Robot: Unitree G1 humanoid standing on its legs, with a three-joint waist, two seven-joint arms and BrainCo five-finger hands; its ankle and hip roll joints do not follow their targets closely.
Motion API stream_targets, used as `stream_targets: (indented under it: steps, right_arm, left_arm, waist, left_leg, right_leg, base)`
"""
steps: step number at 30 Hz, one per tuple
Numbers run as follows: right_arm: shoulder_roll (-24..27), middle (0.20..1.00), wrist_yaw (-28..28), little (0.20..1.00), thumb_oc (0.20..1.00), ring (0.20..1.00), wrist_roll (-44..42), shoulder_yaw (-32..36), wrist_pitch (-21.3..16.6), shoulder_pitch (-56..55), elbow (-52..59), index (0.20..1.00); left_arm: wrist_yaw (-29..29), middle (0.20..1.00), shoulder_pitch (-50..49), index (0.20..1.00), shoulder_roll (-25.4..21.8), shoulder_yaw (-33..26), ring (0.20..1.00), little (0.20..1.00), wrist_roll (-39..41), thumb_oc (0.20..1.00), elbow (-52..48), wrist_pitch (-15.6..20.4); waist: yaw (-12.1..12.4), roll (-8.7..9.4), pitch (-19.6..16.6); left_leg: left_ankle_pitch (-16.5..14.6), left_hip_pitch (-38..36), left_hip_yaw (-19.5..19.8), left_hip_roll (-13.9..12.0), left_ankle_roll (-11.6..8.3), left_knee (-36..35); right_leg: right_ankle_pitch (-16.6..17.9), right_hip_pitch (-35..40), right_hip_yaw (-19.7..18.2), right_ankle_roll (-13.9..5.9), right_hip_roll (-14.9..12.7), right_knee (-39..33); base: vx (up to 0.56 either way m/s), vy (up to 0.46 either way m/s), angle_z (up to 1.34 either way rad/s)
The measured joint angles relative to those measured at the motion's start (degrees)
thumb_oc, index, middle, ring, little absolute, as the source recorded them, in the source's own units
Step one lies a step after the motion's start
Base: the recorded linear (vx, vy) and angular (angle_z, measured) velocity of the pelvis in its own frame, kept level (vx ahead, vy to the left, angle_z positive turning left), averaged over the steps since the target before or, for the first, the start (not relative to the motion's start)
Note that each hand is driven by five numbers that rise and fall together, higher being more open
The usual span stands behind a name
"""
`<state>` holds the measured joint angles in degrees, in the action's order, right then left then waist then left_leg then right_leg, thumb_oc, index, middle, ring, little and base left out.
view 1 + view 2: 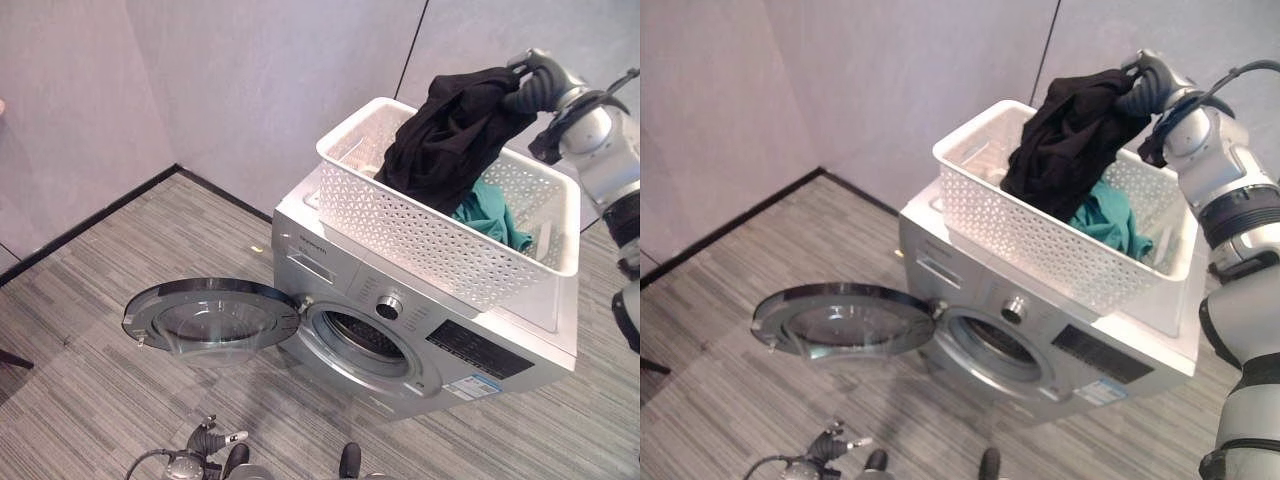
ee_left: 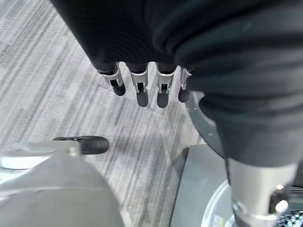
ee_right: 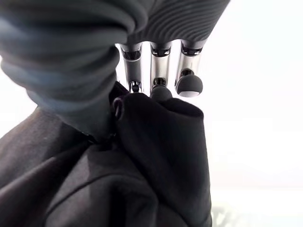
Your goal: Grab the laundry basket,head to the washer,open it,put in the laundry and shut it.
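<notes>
Grey striped carpet (image 1: 90, 300) ran up to plain pale walls where your silver washer (image 1: 420, 350) stood, its round glass door (image 1: 210, 315) swung wide open to the left. On top of the washer sat the white perforated laundry basket (image 1: 430, 235), with a teal garment (image 1: 490, 215) lying inside. Your right hand (image 1: 1150, 85) pinched a black garment (image 1: 450, 135), lifted so it draped over the basket. Your left hand (image 2: 142, 85) hung low over the carpet, fingers straight and holding nothing.
</notes>
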<state>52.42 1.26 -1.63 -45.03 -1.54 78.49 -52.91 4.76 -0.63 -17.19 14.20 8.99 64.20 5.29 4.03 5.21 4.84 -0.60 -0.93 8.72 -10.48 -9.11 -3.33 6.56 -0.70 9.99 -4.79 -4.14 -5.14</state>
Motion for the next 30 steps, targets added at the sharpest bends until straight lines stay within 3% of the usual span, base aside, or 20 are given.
stream_targets:
  steps: [6,8,20,30]
  right_arm:
    - [0.29,0.2,1.47,0.2,0.2,0.2,-0.98,1.03,0.1,0.29,0.33,0.2]
    - [0.37,0.2,4.32,0.2,0.2,0.2,-1.02,4.33,0.0,0.93,1.97,0.2]
    - [3.67,0.2,18.62,0.2,0.2,0.2,1.44,8.22,0.06,6.49,7.0,0.2]
    - [9.38,0.2,25.06,0.2,0.2,0.2,2.65,11.96,-0.02,7.21,13.92,0.2]
  left_arm:
    - [0.15,1.0,-0.18,1.0,0.1,0.03,1.0,1.0,-0.02,1.0,-0.03,-0.02]
    - [0.58,1.0,-0.23,1.0,0.25,0.22,1.0,1.0,-0.06,1.0,-0.13,-0.01]
    - [2.97,1.0,1.78,1.0,-0.38,1.27,1.0,1.0,-0.62,1.0,-4.84,0.09]
    - [3.89,1.0,2.96,1.0,-0.79,3.78,1.0,1.0,-2.48,1.0,-13.64,0.38]
  waist:
    - [-0.56,0.09,-0.16]
    - [-0.63,-0.21,-0.41]
    - [-1.56,-0.32,-1.34]
    - [-1.8,-0.71,-1.65]
  left_leg:
    - [-0.08,-0.12,0.01,-0.06,0.14,0.11]
    - [-0.02,-0.08,0.0,-0.03,0.06,0.04]
    - [0.1,-2.19,-1.27,0.04,-0.08,-0.91]
    - [0.0,-4.07,-3.38,0.52,0.24,-1.68]
  right_leg:
    - [-0.05,-0.19,-0.2,0.33,0.05,-0.3]
    - [0.17,-0.23,-0.21,0.06,0.08,0.06]
    - [0.16,0.73,-1.09,-0.05,-0.06,0.09]
    - [0.59,0.85,-3.27,-0.47,-0.4,0.11]
  base:
    - [0.01,0.0,0.0]
    - [0.0,0.0,0.0]
    - [0.0,0.018,-0.04]
    - [-0.01,0.068,-0.1]
